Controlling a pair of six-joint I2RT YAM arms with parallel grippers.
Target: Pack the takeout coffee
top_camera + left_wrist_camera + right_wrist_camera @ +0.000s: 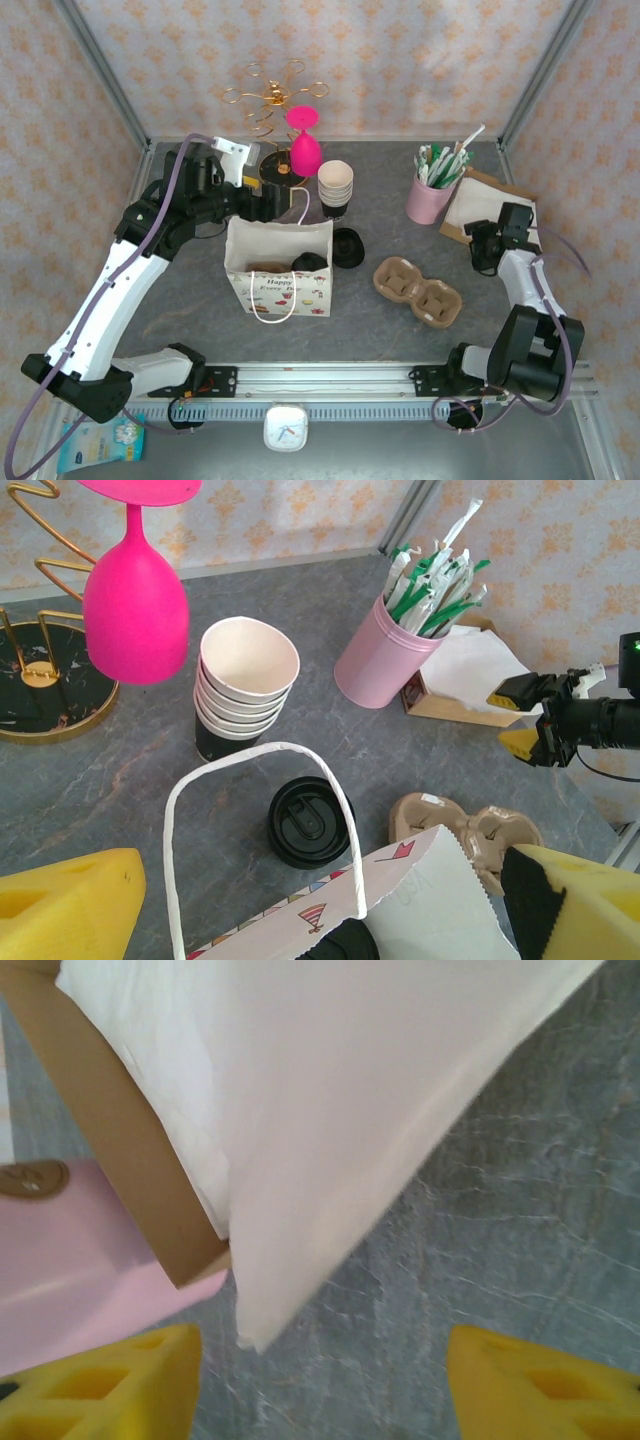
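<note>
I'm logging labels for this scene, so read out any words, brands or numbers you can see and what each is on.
"Happy": on the front of the bag, in the top view.
Smaller line under it on the bag: possibly "Every Day", too small to be sure.
Blue packet at the near left corner: print too small to read.
White dial on the front rail: markings too small to read.

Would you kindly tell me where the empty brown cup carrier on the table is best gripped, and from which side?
Probably the rim of one well, taken from straight above. The carrier lies flat with both wells opening upward, so a well's wall can be pinched with one finger inside and one outside.
</note>
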